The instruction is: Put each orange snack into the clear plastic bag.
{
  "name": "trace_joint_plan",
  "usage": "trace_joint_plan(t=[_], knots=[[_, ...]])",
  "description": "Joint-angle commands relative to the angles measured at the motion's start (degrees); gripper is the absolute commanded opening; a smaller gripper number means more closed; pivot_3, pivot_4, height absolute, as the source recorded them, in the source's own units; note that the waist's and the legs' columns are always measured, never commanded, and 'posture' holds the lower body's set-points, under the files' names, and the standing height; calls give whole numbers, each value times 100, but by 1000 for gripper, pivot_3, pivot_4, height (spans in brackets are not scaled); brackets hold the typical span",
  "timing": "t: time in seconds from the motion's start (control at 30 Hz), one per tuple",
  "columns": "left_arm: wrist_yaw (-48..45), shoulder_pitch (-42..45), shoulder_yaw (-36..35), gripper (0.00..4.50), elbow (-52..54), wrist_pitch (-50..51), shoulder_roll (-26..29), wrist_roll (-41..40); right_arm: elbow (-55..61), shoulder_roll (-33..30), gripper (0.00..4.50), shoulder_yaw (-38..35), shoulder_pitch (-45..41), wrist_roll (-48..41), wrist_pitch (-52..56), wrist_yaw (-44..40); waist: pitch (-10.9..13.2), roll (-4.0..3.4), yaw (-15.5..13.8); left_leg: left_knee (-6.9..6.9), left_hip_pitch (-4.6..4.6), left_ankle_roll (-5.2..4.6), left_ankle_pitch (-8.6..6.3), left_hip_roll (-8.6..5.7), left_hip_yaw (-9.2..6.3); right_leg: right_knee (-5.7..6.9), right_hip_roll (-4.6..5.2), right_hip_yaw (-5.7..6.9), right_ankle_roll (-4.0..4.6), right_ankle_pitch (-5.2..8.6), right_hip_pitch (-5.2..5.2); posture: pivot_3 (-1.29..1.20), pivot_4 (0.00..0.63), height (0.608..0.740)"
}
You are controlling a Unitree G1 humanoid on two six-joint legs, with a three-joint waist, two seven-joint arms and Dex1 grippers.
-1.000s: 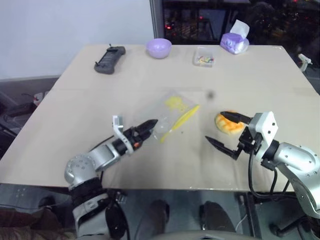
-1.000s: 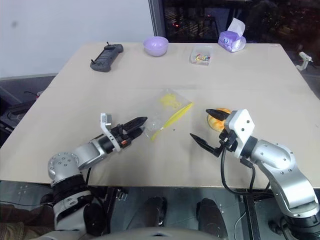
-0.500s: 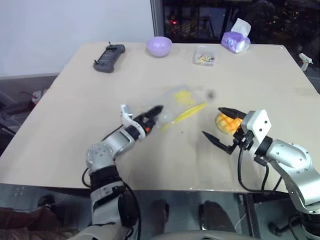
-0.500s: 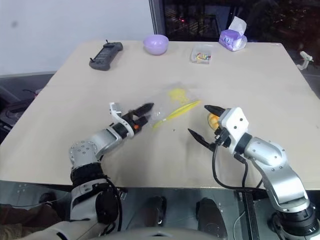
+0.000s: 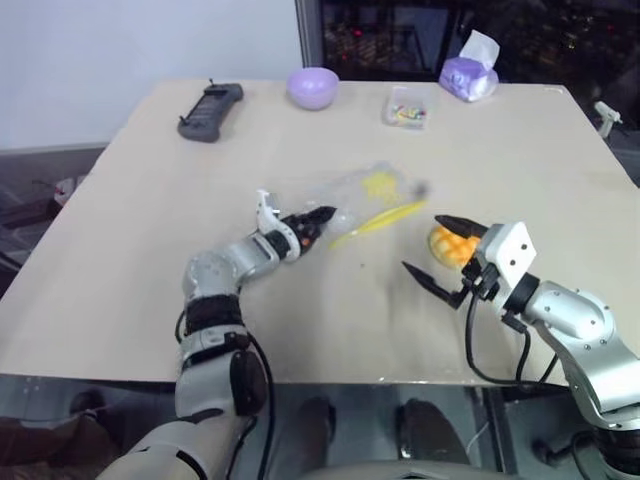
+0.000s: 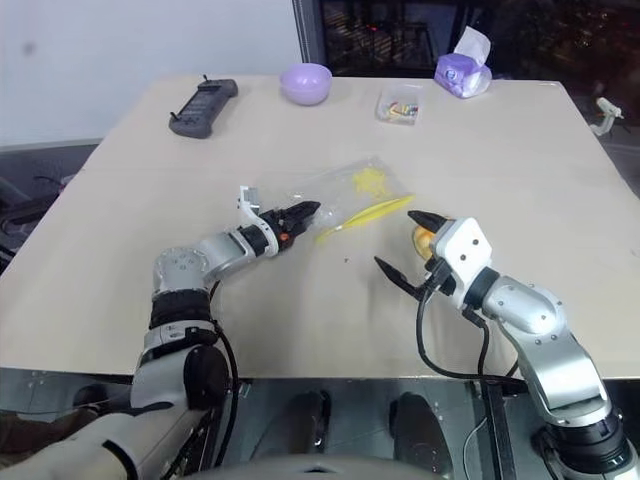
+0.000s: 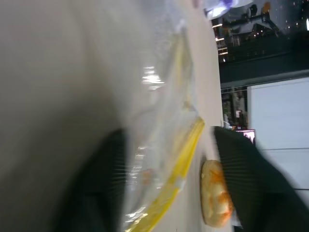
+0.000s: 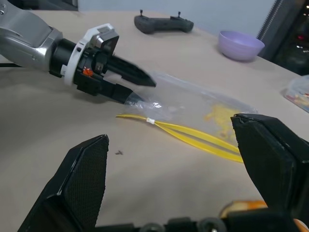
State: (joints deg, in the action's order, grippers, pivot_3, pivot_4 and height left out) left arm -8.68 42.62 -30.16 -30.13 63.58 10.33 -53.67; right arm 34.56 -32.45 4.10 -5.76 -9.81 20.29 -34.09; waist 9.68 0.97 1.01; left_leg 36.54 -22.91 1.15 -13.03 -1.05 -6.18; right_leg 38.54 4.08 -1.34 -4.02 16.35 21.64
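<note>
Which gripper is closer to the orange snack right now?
Right. The right gripper stands open with the orange snack beside its upper finger, unheld. The left gripper is across the table at the clear plastic bag, its fingers around the bag's edge.

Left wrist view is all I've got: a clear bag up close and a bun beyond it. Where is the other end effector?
Observer: The right end effector is open, its upper finger beside the orange snack, not closed on it.
Operator: Anything else out there I could bump?
Observer: Along the far edge of the table sit a black controller, a purple bowl, a small clear box and a purple tissue pack, all well apart from the clear plastic bag.
</note>
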Motion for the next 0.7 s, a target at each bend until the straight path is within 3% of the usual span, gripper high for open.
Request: trace_joint_plan(t=[0.03, 0.1, 0.37, 0.47, 0.7], knots=[[219, 317, -405, 782, -88, 331, 93, -395, -128, -15, 4500, 210, -285, 392, -304, 70, 9, 9, -1, -2, 0, 2, 1, 1, -1, 0, 0, 1, 0, 0, 2, 0, 150, 718], [388, 415, -595, 50, -84, 459, 89, -547, -322, -2, 4500, 356, -428, 605, -430, 79, 17, 16, -4, -5, 0, 19, 11, 2, -2, -2, 0, 3, 1, 0, 2, 0, 150, 718], [1552, 851, -1481, 50, 209, 1263, 138, -1745, -1886, 376, 4500, 1161, -1481, 2068, -1392, 662, 39, 42, -10, -11, -9, 33, 18, 2, -3, -17, 4, 4, 1, 0, 7, 0, 150, 718], [2264, 983, -1729, 50, 416, 1549, 185, -2500, -3058, 663, 4500, 1681, -2085, 2909, -1950, 1168, 41, 45, 7, -13, -8, 36, 19, 3, -1, -23, 4, 2, 1, -1, 7, 0, 150, 718], [3737, 667, -1369, 50, 951, 1458, 323, -4445, -5932, 1485, 4500, 2196, -3390, 4057, -2780, 2744, 42, 46, 2, -14, -11, 42, 23, 6, 1, -22, 5, -5, 4, -2, 15, 0, 150, 718]])
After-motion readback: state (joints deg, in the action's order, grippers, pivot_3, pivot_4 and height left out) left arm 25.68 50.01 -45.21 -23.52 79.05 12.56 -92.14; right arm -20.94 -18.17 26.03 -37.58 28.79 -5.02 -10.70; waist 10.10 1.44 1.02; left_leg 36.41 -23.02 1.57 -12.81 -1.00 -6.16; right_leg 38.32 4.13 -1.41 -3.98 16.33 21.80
